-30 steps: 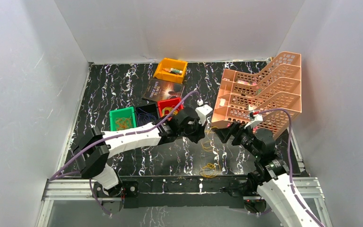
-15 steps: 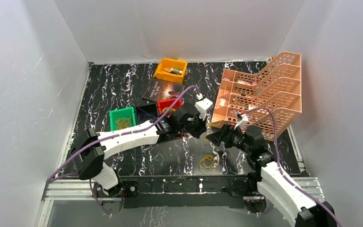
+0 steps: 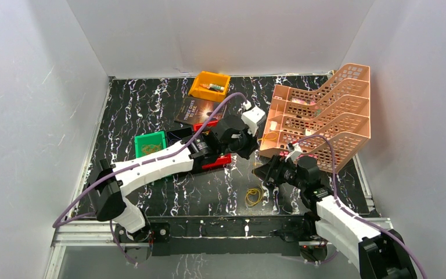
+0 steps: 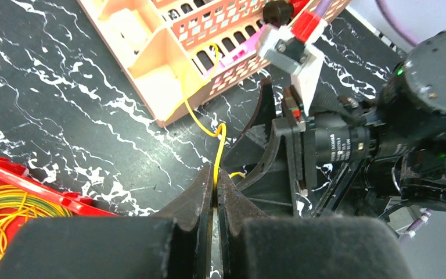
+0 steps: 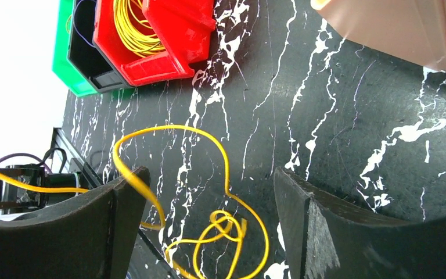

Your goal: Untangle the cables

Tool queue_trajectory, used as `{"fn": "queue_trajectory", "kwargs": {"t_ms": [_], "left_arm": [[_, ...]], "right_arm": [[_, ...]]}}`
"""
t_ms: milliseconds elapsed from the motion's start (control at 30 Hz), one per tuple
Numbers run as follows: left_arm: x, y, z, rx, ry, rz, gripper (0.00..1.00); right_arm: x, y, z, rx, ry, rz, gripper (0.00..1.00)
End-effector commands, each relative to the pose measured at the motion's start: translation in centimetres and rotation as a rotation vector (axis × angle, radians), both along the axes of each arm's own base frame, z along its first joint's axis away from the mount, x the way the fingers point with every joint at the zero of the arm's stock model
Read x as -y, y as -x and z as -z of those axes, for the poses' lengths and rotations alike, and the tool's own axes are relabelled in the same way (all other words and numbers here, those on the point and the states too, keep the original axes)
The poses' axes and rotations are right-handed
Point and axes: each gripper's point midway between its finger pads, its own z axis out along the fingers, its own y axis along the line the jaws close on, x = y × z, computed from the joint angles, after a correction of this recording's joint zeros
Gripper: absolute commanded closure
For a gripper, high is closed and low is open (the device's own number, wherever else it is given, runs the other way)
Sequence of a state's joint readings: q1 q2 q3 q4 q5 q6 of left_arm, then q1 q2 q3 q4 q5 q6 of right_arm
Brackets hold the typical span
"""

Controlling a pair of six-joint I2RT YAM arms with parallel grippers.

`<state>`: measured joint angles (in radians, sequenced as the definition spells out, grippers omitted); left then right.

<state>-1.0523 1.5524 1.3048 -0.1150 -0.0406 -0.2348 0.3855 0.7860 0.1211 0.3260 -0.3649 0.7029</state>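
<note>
Left wrist, left fingers (image 4: pixel 191 202) clamped on yellow cable (image 4: pixel 218 152), right fingers (image 5: pixel 107 235) apart astride its loops

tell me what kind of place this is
Probably a robot lab test cell: plain white walls box in a black marble-patterned tabletop, two white robot arms are bolted at its near edge, and small coloured plastic bins hold thin yellow wire loops.

Left end effector (image 4: pixel 216 175) clamped; right one (image 5: pixel 209 181) spread.

Plain white walls (image 3: pixel 220 35) enclose a black, white-veined marble-patterned tabletop (image 3: pixel 145 104) under even light.
</note>
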Motion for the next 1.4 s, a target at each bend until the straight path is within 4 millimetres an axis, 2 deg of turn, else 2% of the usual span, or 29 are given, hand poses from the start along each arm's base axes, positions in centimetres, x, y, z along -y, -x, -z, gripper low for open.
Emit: {"fn": "queue_trajectory", "kwargs": {"t_ms": [0, 133, 333, 500, 900, 1100, 1367], "left_arm": [[-0.7, -0.1, -6.2, 0.086, 0.078, -0.013, 1.00], [-0.8, -0.8, -8.3, 0.128, 0.077, -0.030, 1.00], [-1.1, -1.9, -12.0, 0.211, 0.078, -0.054, 1.00], [-1.8, -2.9, -14.8, 0.286, 0.059, -0.085, 1.00], [-3.9, -4.5, -23.3, 0.479, 0.072, -0.163, 1.00], [-4.9, -5.3, -26.3, 0.567, 0.069, -0.204, 1.00], [-6.0, -5.9, -29.4, 0.655, 0.074, -0.249, 1.00]], "right_arm": [[-0.2, -0.7, -0.8, 0.050, -0.028, 0.006, 0.15], [-0.3, -0.7, -0.3, 0.039, -0.029, 0.000, 0.20], [-0.2, -0.7, 0.7, 0.009, -0.015, 0.011, 0.41], [0.1, -0.7, 1.5, -0.015, -0.005, 0.027, 0.49], [0.1, -0.7, 2.3, -0.039, 0.007, 0.033, 0.53], [0.3, -0.5, 2.6, -0.050, 0.012, 0.037, 0.53], [0.5, -0.3, 3.4, -0.069, 0.027, 0.044, 0.54]]}}
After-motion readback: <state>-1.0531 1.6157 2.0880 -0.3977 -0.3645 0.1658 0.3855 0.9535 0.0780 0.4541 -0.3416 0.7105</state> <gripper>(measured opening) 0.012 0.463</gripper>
